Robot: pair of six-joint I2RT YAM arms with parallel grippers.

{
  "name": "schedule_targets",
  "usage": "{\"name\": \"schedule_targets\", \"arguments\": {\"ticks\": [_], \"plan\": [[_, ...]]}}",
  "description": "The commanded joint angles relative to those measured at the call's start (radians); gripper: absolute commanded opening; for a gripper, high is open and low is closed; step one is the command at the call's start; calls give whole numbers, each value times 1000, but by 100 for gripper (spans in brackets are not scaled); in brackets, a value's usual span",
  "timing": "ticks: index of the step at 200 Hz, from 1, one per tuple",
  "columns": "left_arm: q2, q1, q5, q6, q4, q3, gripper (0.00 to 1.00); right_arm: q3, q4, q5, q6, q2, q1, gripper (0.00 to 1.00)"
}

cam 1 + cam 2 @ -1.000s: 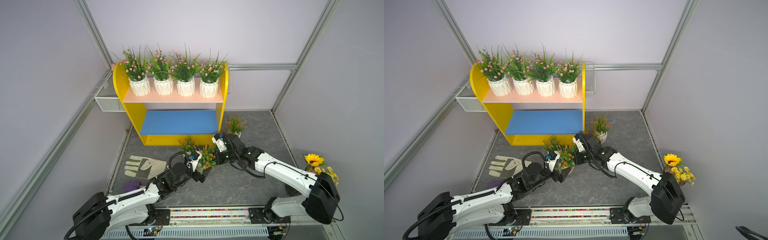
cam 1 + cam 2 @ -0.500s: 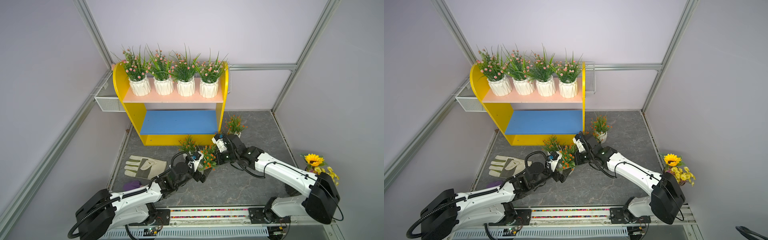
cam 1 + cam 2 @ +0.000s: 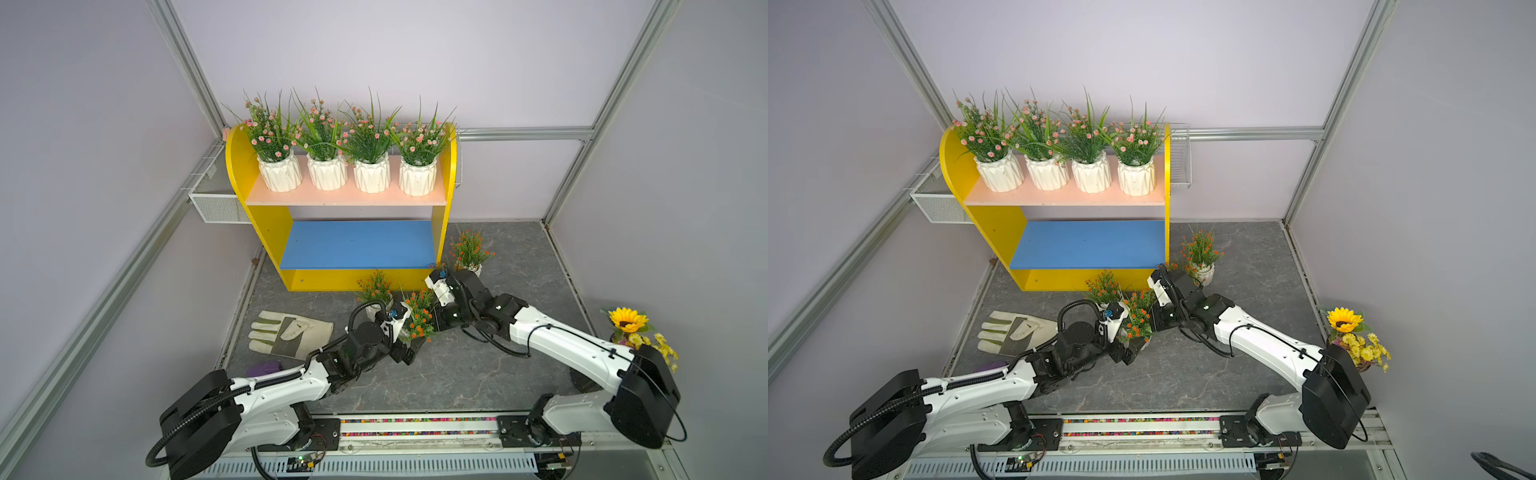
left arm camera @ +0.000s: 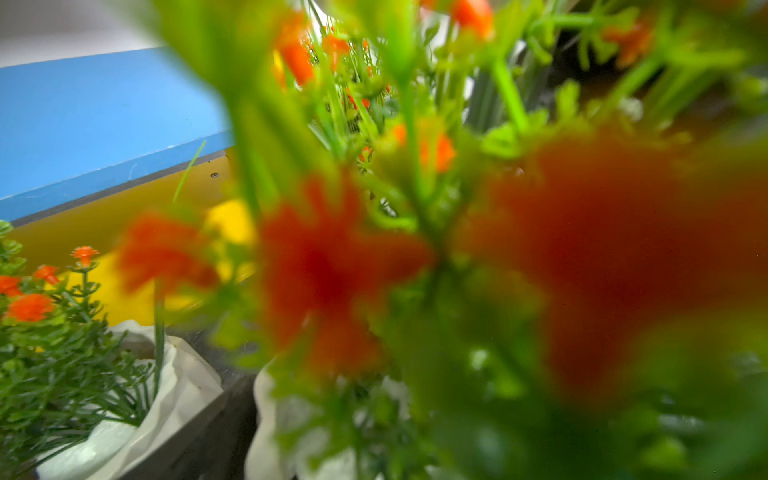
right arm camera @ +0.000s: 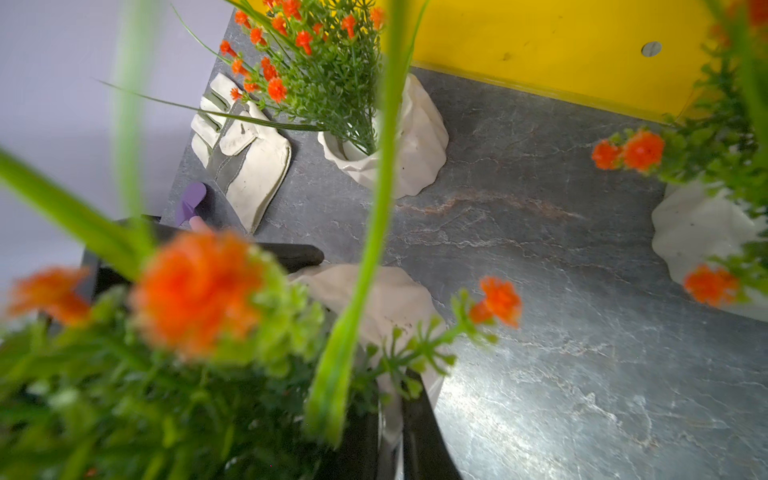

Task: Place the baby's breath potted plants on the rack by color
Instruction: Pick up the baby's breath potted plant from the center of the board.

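The yellow rack carries several pink baby's breath potted plants on its pink upper board; its blue lower board is bare. Orange-flowered plants stand on the floor: one right of the rack, one in front of it, and one between my arms. My right gripper is shut on that middle plant's white pot rim. My left gripper is open at the pot's other side, with one finger beside it. Blossoms block the left wrist view.
A white work glove and a purple object lie on the floor at front left. A sunflower bouquet stands at the right wall. White wire mesh baskets hang on the walls beside the rack.
My left arm has edged a little forward toward the plant between the arms. The right gripper and the plant it holds have shifted slightly to the right.
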Motion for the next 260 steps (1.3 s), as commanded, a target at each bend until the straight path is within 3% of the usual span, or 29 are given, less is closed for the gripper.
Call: {"name": "schedule_targets", "arguments": {"ticks": [1, 99, 171, 230, 260], "plan": [[26, -3, 12, 9, 13, 42, 97, -1, 121, -126, 20, -61, 35, 10], [66, -3, -11, -11, 5, 54, 57, -59, 160, -92, 40, -56, 21, 12], [100, -4, -65, -34, -7, 61, 47, -162, 211, -71, 78, -81, -27, 20], [71, -3, -99, -52, -89, 104, 44, -201, 145, -18, 67, -203, -96, 26], [33, -3, -155, -93, -214, 167, 43, -232, 83, 27, 56, -298, -141, 28]]}}
